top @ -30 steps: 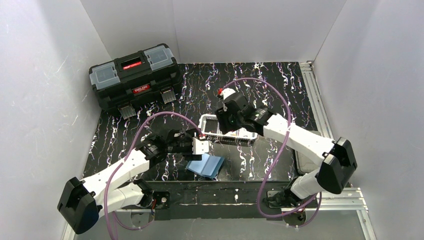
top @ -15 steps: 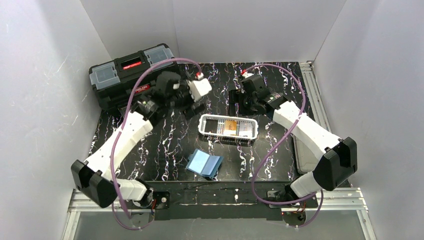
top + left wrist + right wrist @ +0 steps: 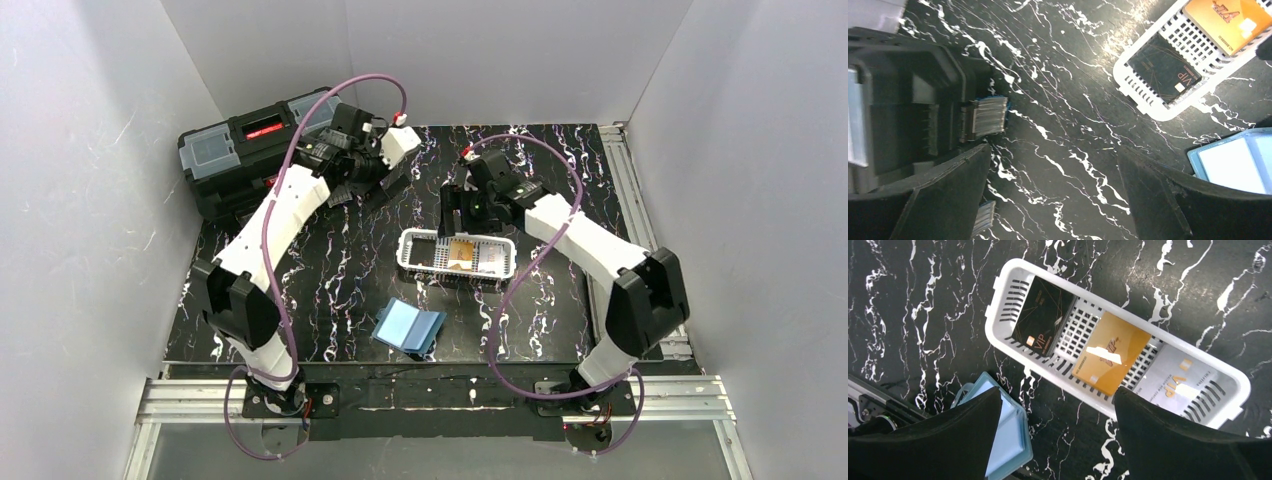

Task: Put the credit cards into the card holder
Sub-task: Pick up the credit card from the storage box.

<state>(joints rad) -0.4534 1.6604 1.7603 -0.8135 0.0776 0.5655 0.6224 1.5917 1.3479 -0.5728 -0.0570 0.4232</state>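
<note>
Bright even light, soft shadows, glare on orange card (sharp focus)

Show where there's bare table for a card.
Bare tabletop: between the left arm and the basket and card holder; right of the card holder, nearer than the basket. Crowded at the back: left tool and right tool hang between toolbox and basket.

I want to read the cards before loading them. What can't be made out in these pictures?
1. Card holder, right wrist view: its near part is behind a finger of the right gripper.
2. Orange card, left wrist view: cut off by the top edge.
3. Card holder, left wrist view: cut off by the right edge and a finger of the left gripper.
4. Top view: lettering on the cards is too small to read.
</note>
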